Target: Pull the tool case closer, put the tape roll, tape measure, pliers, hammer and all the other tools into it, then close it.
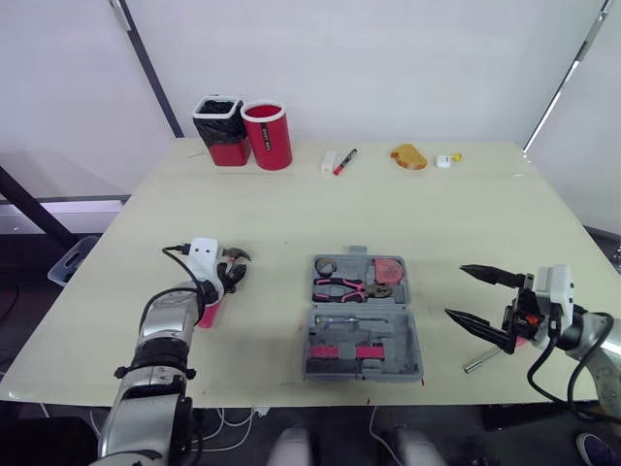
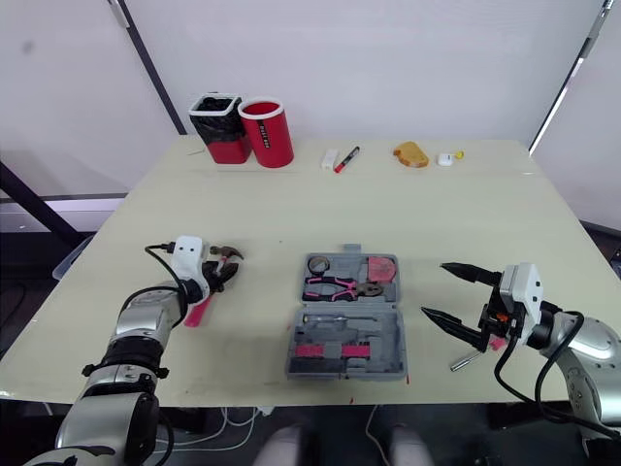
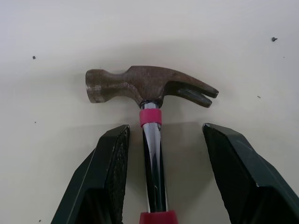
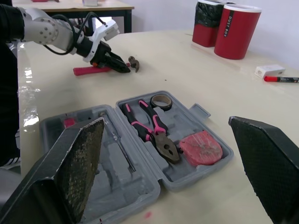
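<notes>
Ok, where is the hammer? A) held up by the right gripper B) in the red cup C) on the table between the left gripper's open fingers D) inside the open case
C: the hammer lies on the table, its shaft between the open fingers of the left gripper.

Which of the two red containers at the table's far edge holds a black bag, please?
The left container, lined with a black bag; the round container beside it has a bare white rim.
</notes>
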`<control>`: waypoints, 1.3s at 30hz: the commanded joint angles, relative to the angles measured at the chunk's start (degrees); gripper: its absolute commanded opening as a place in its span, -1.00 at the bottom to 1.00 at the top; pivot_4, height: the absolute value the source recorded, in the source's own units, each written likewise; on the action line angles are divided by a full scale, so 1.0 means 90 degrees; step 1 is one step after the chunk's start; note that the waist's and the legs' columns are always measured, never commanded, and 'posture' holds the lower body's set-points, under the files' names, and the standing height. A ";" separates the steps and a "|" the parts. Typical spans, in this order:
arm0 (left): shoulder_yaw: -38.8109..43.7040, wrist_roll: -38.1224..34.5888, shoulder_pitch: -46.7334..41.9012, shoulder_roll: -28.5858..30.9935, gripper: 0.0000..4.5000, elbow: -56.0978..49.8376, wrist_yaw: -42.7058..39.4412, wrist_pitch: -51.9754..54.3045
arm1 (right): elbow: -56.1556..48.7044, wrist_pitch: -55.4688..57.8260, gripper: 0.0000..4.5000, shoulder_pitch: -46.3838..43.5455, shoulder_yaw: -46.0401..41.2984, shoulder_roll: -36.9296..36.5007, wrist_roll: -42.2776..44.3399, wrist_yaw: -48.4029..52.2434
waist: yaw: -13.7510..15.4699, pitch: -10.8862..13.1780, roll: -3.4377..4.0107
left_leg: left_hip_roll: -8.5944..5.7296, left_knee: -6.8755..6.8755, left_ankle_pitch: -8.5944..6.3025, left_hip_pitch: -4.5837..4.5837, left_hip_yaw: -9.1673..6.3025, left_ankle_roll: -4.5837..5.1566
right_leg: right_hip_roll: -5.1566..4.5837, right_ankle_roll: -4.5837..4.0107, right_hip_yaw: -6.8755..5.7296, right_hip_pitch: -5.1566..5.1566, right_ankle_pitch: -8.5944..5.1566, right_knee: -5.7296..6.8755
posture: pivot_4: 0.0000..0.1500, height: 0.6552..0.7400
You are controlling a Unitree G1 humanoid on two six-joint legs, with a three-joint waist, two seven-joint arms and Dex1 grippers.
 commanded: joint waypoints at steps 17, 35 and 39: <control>-0.0292 0.0392 -0.0797 0.0323 0.19 0.1061 -0.0026 -0.0234 | -0.0192 -0.0300 1.00 0.0073 -0.0039 0.0128 -0.0111 -0.0119 | -0.0028 0.0006 -0.0009 | 0.0000 0.0000 0.0000 -0.0006 -0.0006 0.0000 | 0.0001 0.0000 -0.0007 -0.0004 0.0000 0.0000 | 1.00 1.00; -0.0247 0.0425 -0.1003 0.0294 -0.73 0.1806 -0.0024 -0.0664 | -0.0115 -0.0431 1.00 0.0071 0.0064 0.0163 -0.0171 -0.0046 | -0.0038 0.0006 -0.0009 | 0.0000 0.0000 0.0000 -0.0005 -0.0006 0.0000 | 0.0001 0.0000 -0.0007 -0.0004 0.0000 0.0000 | 1.00 1.00; -0.0232 0.0396 -0.0913 0.0286 -0.97 0.1726 -0.0046 -0.0686 | -0.0152 -0.0336 1.00 0.0043 0.0083 0.0124 -0.0040 0.0098 | -0.0038 0.0005 -0.0009 | 0.0000 0.0000 0.0000 -0.0005 -0.0005 0.0000 | 0.0001 0.0000 -0.0007 -0.0004 0.0000 0.0000 | 1.00 1.00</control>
